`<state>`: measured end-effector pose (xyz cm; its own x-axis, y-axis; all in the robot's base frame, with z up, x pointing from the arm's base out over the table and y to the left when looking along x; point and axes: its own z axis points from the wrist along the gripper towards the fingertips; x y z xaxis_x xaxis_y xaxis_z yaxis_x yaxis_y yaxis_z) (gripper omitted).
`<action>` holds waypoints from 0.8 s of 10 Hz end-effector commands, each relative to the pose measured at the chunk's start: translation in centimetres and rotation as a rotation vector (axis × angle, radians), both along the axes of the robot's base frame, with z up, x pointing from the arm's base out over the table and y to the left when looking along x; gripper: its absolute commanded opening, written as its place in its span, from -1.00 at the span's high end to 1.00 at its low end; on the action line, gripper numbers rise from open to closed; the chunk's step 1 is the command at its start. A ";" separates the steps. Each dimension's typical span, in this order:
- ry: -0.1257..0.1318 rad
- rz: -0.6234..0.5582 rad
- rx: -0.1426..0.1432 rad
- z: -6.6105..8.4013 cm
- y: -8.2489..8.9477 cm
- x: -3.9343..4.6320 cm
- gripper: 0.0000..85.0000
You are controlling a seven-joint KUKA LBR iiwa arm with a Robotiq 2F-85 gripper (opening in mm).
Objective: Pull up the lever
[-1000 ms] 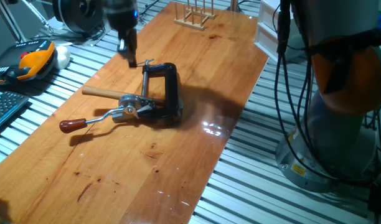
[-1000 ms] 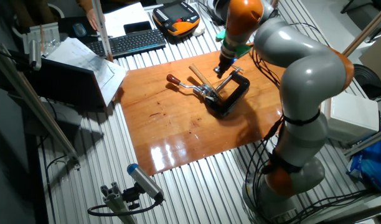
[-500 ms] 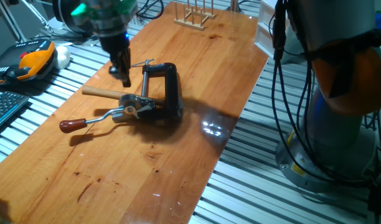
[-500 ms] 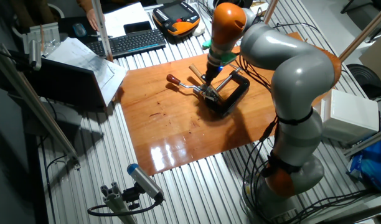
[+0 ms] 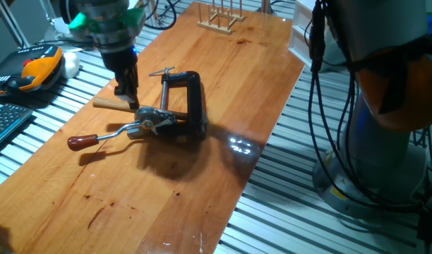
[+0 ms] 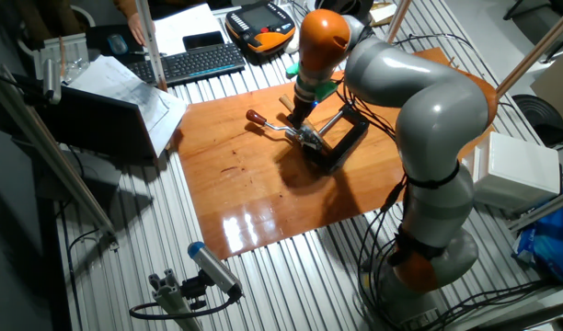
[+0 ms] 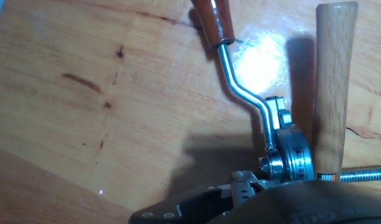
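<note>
Polished wooden tabletop point(image 5: 202, 183) fills my screens, sitting on a ribbed metal bench with a keyboard point(image 6: 201, 61) and an orange pendant point(image 5: 38, 67) beyond its edge. Reading one fixed view from the left, I see the lever point(image 5: 106, 134) sticking out above the wood, its red-brown knob out at 9 o'clock and the bent silver rod running right into the small hub, which is mounted at the foot of the black C-clamp point(image 5: 188, 102). From that hub, the gripper point(image 5: 126, 92) hangs at about 11 o'clock, low over the pale hammer handle point(image 5: 114, 104) that lies just behind the lever. I cannot tell how far apart its fingers stand, since they read as one dark mass in both fixed views. At 12 o'clock on the board stands a small wooden rack point(image 5: 219, 15). Through the hand view the lever point(image 7: 240, 87) runs from the knob at 12 o'clock down to the hub near 5 o'clock, with the hammer handle point(image 7: 332, 81) just right of it.
</note>
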<state>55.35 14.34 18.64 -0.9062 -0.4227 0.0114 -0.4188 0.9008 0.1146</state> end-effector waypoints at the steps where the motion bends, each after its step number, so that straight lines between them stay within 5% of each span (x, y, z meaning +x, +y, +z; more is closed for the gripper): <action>1: 0.006 -0.024 -0.007 0.0 0.0 -0.01 1.00; 4: -0.011 -0.035 -0.008 0.0 0.0 -0.01 1.00; 5: -0.011 -0.050 -0.050 0.0 0.0 -0.01 0.60; 6: -0.031 -0.073 -0.053 -0.3 1.2 0.78 0.20; 8: -0.055 -0.096 -0.051 -1.7 3.5 2.59 0.20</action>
<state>57.93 17.25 16.84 -0.9430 -0.3321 -0.0204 -0.3327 0.9418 0.0473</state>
